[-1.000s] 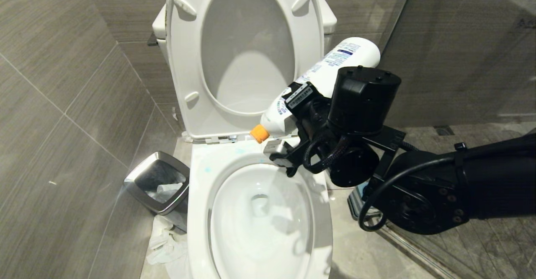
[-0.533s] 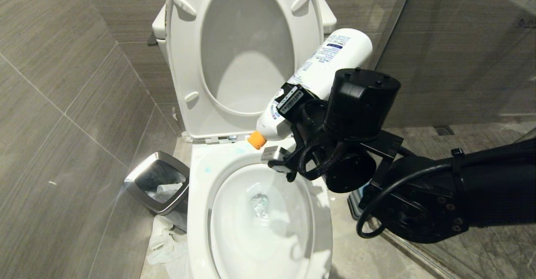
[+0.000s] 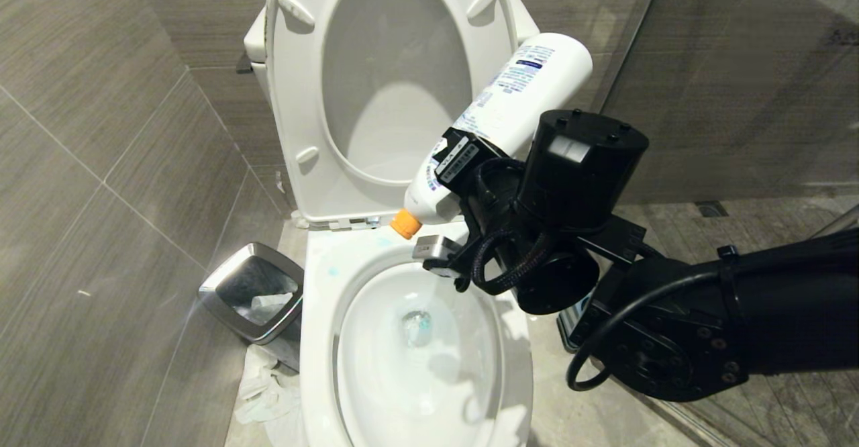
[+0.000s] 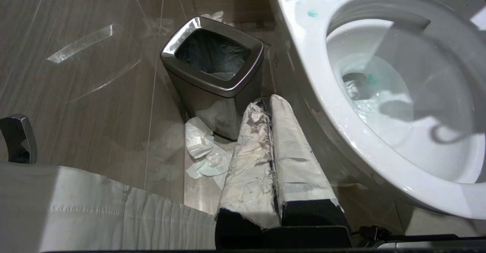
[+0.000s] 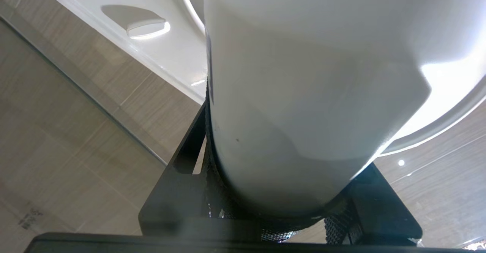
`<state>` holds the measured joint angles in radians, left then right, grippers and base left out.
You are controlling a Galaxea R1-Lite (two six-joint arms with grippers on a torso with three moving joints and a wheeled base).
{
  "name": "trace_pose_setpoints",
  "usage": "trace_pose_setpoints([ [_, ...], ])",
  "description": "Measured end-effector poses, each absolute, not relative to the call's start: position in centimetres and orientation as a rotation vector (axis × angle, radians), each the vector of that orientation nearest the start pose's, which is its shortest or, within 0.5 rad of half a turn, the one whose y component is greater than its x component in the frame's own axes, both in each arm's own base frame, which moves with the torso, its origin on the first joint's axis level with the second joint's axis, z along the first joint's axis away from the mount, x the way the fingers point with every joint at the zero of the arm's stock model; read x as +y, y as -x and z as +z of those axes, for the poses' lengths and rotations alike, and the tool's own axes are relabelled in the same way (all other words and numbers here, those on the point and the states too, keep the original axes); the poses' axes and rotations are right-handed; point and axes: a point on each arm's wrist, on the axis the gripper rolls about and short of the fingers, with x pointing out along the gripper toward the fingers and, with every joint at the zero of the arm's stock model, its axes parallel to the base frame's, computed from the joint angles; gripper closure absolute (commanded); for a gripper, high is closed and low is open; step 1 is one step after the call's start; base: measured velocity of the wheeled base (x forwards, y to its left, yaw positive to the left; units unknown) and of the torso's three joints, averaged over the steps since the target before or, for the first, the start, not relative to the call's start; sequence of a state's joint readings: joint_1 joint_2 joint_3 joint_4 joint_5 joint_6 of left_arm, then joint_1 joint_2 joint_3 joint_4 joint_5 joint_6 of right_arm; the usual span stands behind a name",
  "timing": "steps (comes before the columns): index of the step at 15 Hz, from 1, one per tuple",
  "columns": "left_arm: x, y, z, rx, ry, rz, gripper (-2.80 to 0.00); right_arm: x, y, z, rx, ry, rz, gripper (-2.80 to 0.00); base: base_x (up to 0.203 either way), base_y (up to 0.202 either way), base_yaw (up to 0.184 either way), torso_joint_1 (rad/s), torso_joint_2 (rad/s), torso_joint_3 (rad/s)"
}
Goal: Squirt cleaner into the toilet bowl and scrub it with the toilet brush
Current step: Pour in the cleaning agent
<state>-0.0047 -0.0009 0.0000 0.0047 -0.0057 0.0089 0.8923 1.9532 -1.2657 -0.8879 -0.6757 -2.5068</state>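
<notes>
My right gripper [image 3: 470, 168] is shut on a white cleaner bottle [image 3: 530, 84], whose body fills the right wrist view [image 5: 303, 93]. The bottle tilts with its orange cap [image 3: 403, 223] pointing down over the back rim of the toilet bowl [image 3: 322, 339]. Turquoise cleaner [image 3: 417, 323] colours the water at the bowl's bottom, and pale blue spots [image 3: 332, 272] mark the rim. The left wrist view shows the same pool of cleaner [image 4: 372, 80] and the rim [image 4: 303, 55]. My left gripper [image 4: 265, 101] hangs shut and empty, low beside the toilet. The toilet brush is out of view.
A square steel bin [image 3: 251, 292] stands on the floor left of the toilet, with crumpled tissue [image 3: 262, 386] in front of it. The seat and lid [image 3: 302, 98] are raised against the tank. A tiled wall runs close along the left.
The bottle has tipped steeper, its base rising and the orange cap shifting slightly left. Turquoise liquid has appeared in the water at the bowl's bottom.
</notes>
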Motion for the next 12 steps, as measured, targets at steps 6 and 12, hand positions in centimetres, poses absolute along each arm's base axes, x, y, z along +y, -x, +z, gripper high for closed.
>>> trace_pose_setpoints([
  [6,0.00,2.29,7.50,0.003,-0.009,-0.011,0.00,29.70,-25.29,24.55,-0.330,2.345,-0.081,0.00,0.000,0.000,0.000,0.000,0.00,0.000],
  [12,0.00,2.29,7.50,0.004,-0.009,-0.010,0.00,29.44,-25.01,24.52,-0.328,2.350,-0.076,0.00,0.000,0.000,0.000,0.000,0.00,0.000],
])
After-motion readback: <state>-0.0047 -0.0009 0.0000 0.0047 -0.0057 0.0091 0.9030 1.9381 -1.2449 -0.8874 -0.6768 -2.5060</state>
